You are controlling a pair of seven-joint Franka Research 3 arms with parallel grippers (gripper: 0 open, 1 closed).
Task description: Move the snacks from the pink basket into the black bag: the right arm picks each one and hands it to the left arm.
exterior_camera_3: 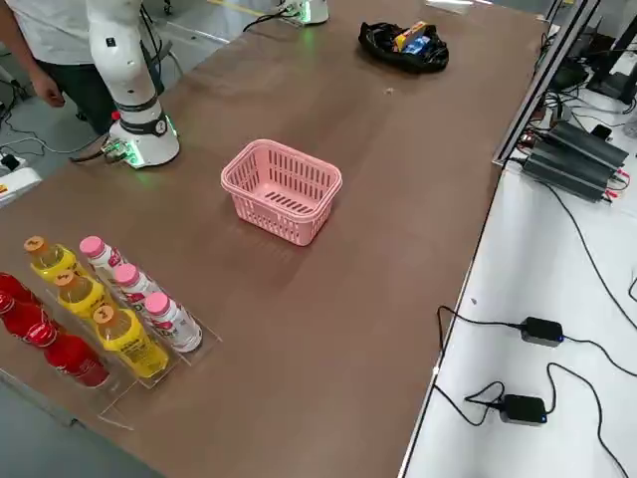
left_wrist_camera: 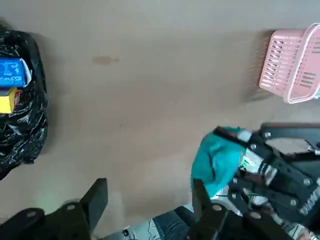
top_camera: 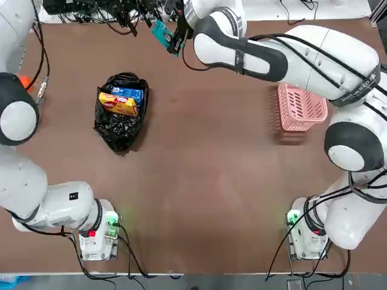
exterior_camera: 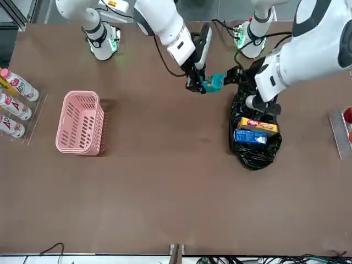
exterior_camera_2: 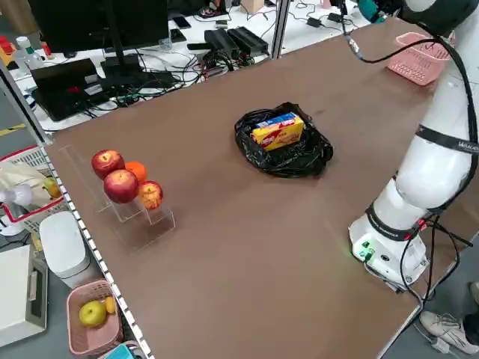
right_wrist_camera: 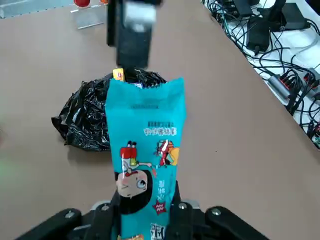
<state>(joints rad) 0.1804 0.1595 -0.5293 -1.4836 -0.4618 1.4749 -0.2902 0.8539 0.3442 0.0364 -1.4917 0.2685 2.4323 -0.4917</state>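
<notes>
The right gripper [exterior_camera: 199,83] is clamped on the teal packet [exterior_camera: 213,82], holding it in the air just beside the black bag [exterior_camera: 254,151]. The left gripper [exterior_camera: 237,74], fingers apart, hangs above the bag, right by the packet. The blue pack [exterior_camera: 250,136] and yellow pack [exterior_camera: 258,126] lie in the bag, well apart from the pink basket [exterior_camera: 80,122].

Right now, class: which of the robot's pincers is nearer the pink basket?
Right. The right pincer, gripping the teal packet, is nearer the pink basket; the left pincer is farther, above the black bag.

Teal packet [top_camera: 162,33] in right pincer [top_camera: 175,37] beyond black bag [top_camera: 121,115]; pink basket [top_camera: 300,109] empty.
</notes>
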